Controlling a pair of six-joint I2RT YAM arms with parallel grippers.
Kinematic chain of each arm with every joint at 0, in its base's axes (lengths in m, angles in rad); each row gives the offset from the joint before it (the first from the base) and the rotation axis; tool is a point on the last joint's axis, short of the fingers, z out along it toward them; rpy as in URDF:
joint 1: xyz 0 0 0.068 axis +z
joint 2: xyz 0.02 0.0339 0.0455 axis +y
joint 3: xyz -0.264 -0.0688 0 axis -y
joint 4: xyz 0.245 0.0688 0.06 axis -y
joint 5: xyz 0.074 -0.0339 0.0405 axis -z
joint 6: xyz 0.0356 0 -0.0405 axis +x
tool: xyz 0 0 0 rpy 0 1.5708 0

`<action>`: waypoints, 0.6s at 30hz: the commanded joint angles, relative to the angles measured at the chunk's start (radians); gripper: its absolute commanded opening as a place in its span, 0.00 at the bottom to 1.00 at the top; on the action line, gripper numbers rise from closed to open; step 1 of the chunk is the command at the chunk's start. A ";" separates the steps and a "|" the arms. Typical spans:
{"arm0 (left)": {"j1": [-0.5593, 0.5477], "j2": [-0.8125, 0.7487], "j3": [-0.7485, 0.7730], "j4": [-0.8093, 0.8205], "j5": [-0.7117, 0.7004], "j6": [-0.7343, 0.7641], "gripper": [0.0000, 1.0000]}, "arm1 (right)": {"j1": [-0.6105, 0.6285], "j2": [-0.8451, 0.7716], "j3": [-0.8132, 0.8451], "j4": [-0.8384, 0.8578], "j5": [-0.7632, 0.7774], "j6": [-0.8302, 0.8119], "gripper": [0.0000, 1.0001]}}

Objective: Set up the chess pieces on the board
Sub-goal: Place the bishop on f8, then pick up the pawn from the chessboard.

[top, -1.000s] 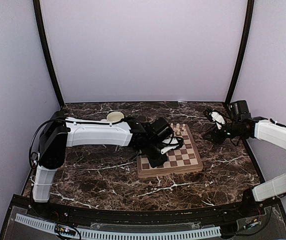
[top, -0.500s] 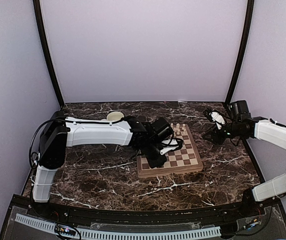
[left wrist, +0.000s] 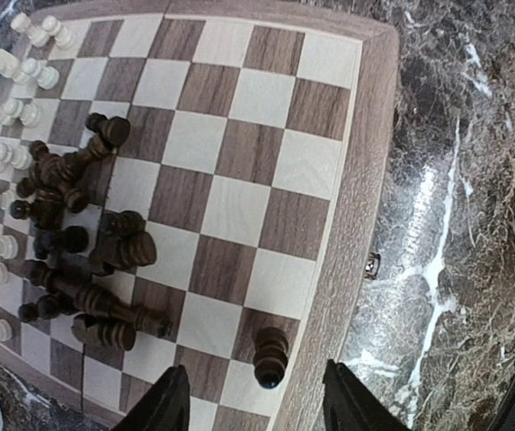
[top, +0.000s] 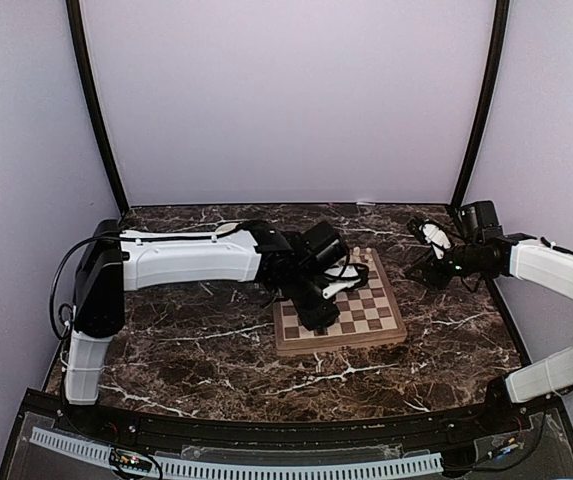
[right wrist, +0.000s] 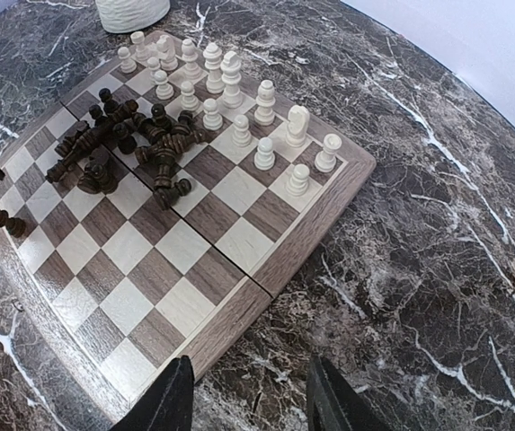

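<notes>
On dark marble tabletop, 3 pale walls around, sits wooden board.

Two white robot arms with black wrists. The left arm stretches from the near left toward the centre, wrist bent down. The left gripper points downward, its two dark fingers apart and holding nothing. The right arm folds in from the right edge. The right gripper hangs at the far right, fingers spread and empty.

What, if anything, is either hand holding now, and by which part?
Nothing: left hand and right hand are open and empty; a dark piece rests free by the left one.
</notes>
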 commanded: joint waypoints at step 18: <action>0.197 -0.075 -0.068 0.152 0.002 -0.419 0.44 | -0.004 0.027 0.011 -0.008 -0.017 -0.017 0.44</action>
